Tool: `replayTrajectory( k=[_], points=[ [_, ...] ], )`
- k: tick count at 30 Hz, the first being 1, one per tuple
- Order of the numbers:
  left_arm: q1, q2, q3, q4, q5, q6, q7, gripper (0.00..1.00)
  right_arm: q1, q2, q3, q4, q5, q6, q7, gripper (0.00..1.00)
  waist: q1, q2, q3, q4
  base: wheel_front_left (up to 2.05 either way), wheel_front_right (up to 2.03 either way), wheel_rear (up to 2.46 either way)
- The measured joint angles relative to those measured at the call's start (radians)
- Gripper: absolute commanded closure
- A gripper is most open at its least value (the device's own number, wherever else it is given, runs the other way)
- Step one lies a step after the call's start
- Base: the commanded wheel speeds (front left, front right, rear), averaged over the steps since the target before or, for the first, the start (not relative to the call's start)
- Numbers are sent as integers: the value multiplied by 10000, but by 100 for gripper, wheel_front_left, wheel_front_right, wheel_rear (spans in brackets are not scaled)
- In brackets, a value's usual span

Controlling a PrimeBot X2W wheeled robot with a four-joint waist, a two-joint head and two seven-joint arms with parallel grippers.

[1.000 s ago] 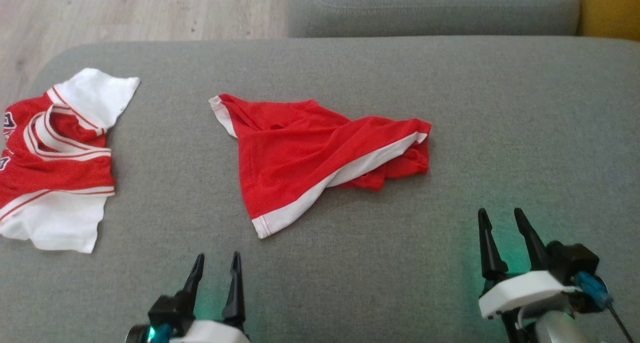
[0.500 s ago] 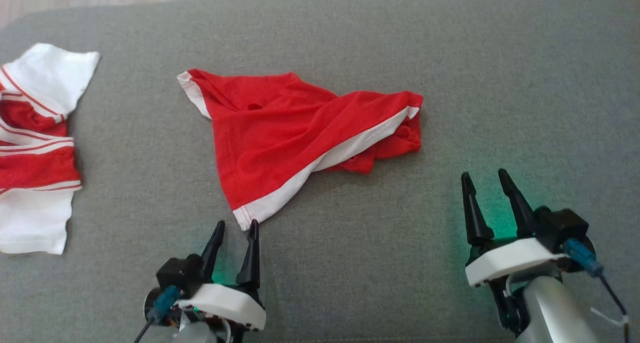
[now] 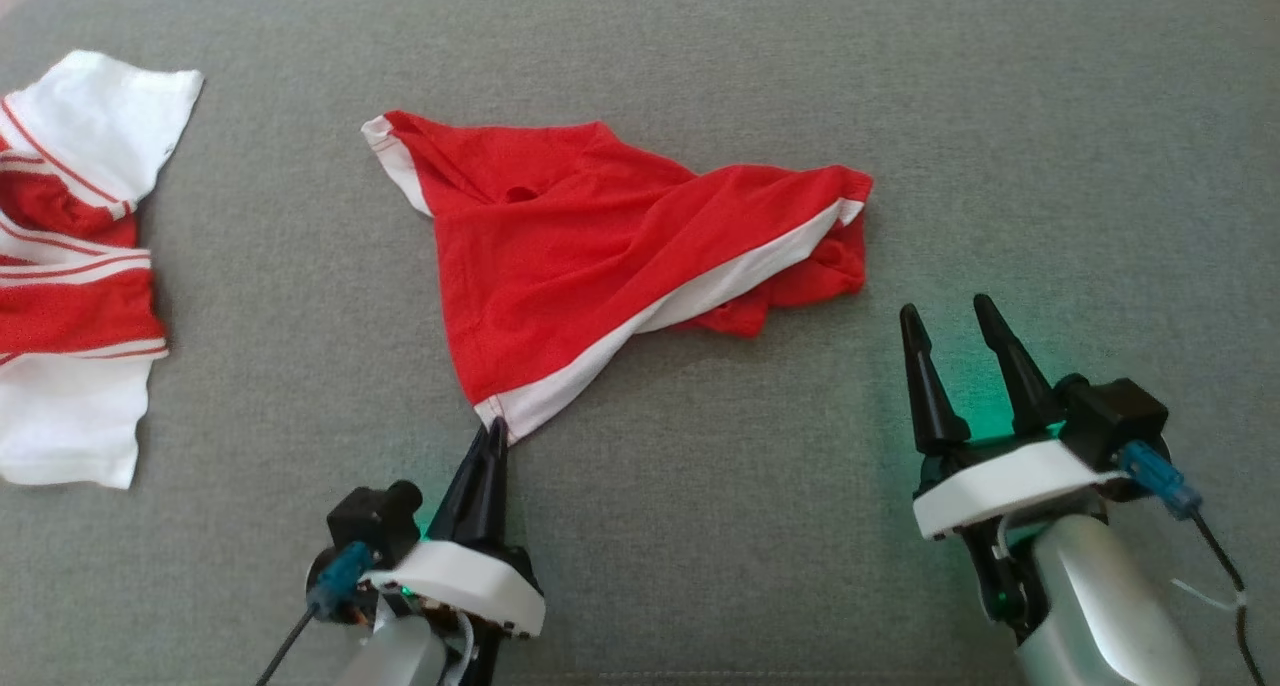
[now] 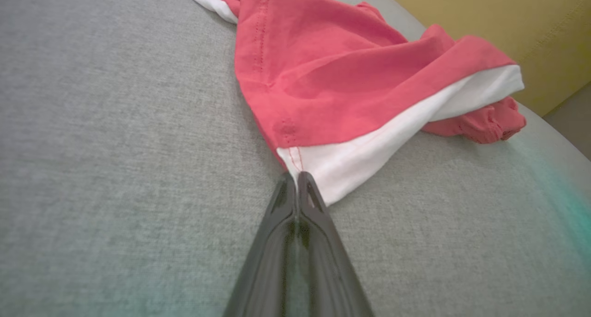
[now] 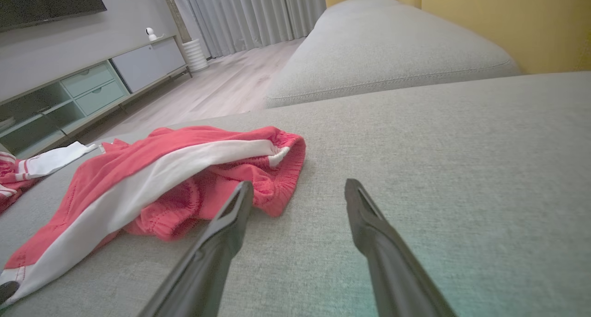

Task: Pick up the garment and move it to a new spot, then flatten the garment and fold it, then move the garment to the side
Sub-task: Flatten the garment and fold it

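A red garment (image 3: 600, 246) with white trim lies crumpled in the middle of the grey sofa cushion (image 3: 1000, 116). My left gripper (image 3: 495, 428) has its fingers pressed together at the garment's near white corner (image 4: 323, 169), pinching its tip. The left wrist view shows the red cloth (image 4: 346, 86) spreading away beyond the closed fingertips. My right gripper (image 3: 950, 311) stands open just right of the garment's bunched right end (image 5: 277, 178), a short gap away, nothing between its fingers (image 5: 231, 224).
A second red-and-white garment (image 3: 70, 266) lies at the cushion's left edge. Bare grey cushion stretches to the right and front. Beyond it lie another grey cushion (image 5: 392, 53), wood floor (image 5: 221, 86), a low cabinet (image 5: 92, 81) and a yellow sofa backrest.
The head camera has tilted down. My left gripper moved forward to the garment's near corner and went from open to shut. My right gripper moved forward, still open.
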Motion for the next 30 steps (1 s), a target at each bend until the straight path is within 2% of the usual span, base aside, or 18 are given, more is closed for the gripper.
replayTrajectory(
  k=[3,6,9,13,20,30],
  points=[
    [-4,-13,190,-153,142,81,25,100,-146,-10,121,98,153,0,0,0,0,0,61,100,0,0,0],
    [-13,-12,851,-888,449,282,33,100,-340,-10,217,418,635,0,0,0,1,0,140,217,0,0,0],
    [-27,-12,1306,-1501,732,293,33,100,-709,-10,424,759,1095,0,0,0,0,0,214,358,0,0,0],
    [-28,-17,1358,-1618,965,267,33,100,-1321,2,851,1212,1929,0,0,0,0,0,354,519,0,0,0],
    [-83,-15,1358,-1685,970,267,33,100,-2118,0,1011,2270,3595,-15,-33,0,-1,0,609,727,0,0,0],
    [-207,-17,1329,-1691,970,278,33,100,-2803,-136,1649,2548,4029,-19,-58,0,0,0,800,891,0,0,0]
  ],
)
